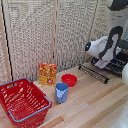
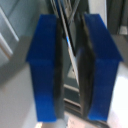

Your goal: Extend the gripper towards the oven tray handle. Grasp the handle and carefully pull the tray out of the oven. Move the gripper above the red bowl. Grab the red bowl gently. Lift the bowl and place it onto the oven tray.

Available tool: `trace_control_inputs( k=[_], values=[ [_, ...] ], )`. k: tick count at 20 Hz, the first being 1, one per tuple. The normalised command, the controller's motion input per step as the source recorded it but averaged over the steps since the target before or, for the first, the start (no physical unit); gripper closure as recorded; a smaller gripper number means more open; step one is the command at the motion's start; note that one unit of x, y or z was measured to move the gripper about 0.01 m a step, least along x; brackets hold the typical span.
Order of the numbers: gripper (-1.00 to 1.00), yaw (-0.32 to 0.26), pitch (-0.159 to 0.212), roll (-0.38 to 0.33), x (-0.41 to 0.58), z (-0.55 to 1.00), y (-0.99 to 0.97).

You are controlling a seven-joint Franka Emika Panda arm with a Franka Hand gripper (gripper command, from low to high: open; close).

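Observation:
In the exterior view, my gripper (image 1: 103,63) reaches down at the right, onto the tray (image 1: 93,73), a dark wire rack that sticks out over the wooden table. The oven (image 1: 121,64) shows only as a dark shape behind the arm. In the wrist view, my gripper (image 2: 72,70) has its two blue fingertips (image 2: 47,65) standing close together. Thin bars of the tray (image 2: 70,47) run between them, and the jaws are still closing on them. The red bowl (image 1: 69,80) sits upright on the table, toward the exterior view's left of the tray and apart from the gripper.
A blue cup (image 1: 61,92) stands just in front of the red bowl. A yellow and red box (image 1: 48,74) stands upright behind them. A large red mesh basket (image 1: 22,102) with a blue rim fills the exterior view's lower left. A folding screen closes off the back.

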Motion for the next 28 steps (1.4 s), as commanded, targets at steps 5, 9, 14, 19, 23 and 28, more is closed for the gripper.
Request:
trace_control_inputs(
  k=[5, 9, 14, 19, 23, 28],
  values=[
    [1.0, -0.072, -0.001, -0.051, -0.022, 0.0, 0.65],
    [1.0, -0.05, -0.002, 0.081, 0.0, 0.12, 0.53],
    [1.0, -0.107, -0.004, 0.033, 0.068, 0.0, 0.77],
    [1.0, -0.109, 0.0, 0.009, 0.134, -0.06, 0.82],
    [1.0, -0.039, 0.0, -0.02, 0.069, -0.03, 0.42],
    [-1.0, 0.105, 0.007, 0.007, 0.031, 0.04, -0.01]
  ],
)
